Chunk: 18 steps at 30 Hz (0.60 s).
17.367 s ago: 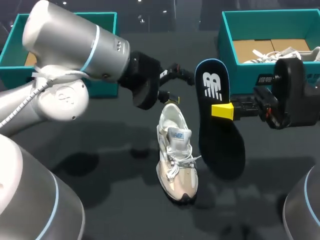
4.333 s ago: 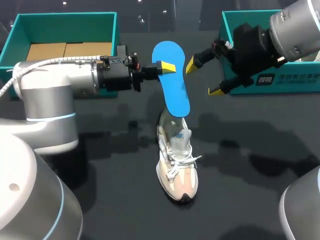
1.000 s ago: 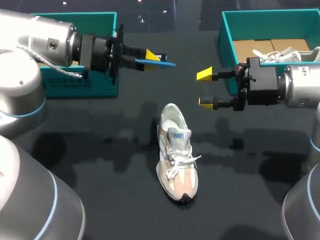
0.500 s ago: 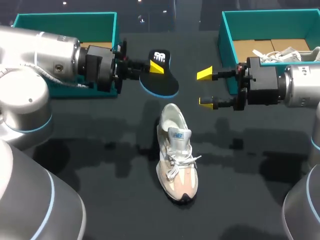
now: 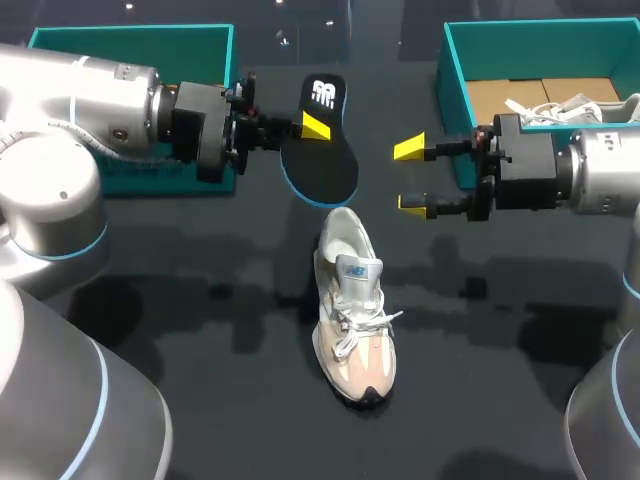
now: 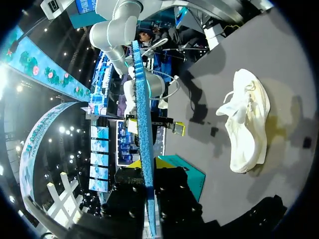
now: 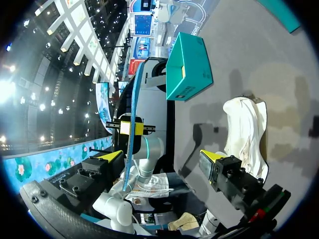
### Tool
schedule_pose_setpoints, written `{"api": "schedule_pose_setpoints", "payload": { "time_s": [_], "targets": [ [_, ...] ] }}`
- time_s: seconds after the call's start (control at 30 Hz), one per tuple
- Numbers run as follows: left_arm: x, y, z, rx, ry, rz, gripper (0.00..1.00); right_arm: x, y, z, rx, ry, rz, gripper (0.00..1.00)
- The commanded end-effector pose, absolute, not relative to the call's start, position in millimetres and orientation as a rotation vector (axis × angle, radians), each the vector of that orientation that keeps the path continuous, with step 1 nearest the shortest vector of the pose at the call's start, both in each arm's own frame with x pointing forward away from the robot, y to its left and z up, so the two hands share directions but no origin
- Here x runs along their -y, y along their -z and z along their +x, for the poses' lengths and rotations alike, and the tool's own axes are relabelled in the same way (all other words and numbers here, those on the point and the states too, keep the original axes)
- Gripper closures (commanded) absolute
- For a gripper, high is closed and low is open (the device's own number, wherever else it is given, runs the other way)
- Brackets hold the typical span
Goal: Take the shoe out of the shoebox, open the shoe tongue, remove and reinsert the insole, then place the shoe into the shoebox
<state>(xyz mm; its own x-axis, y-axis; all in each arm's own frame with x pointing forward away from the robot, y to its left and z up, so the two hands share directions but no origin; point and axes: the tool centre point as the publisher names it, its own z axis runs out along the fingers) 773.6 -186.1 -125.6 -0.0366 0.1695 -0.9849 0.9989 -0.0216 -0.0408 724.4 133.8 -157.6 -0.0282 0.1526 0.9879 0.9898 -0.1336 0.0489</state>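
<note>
My left gripper [image 5: 312, 127] is clenched on the flat black foam insole with the blue rim [image 5: 322, 165], pinching it near its printed end and holding it in the air just beyond the heel of the cream mesh sneaker [image 5: 354, 310]. The sneaker lies on the dark table [image 5: 180, 330], toe towards me and collar open. My right gripper [image 5: 410, 176] hangs beside the insole, fingers spread, nothing between them.

I judge the insole to be out and the reinsertion in hand. Next my right fingers must close on the insole too, in the air above the shoe, before its free end can tip down into the collar and slide forward.

The teal cardboard shoebox on the right [image 5: 452, 70] stands close behind my right fingers and the other teal box [image 5: 215, 40] behind my left wrist. The sneaker lies well apart from both, leaving room to come down from above
</note>
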Motion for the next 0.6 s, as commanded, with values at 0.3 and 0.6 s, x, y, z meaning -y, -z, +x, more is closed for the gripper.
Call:
{"api": "schedule_pose_setpoints", "payload": {
  "time_s": [0.3,0.6],
  "targets": [
    [209,148,792,-1.192,1.139,1.346,1.00,-162,152,727,1.309,1.317,-1.346,0.00],
    [218,150,798,-1.149,1.129,1.359,1.00,-182,154,724,1.318,1.319,-1.309,0.00]
  ]
}}
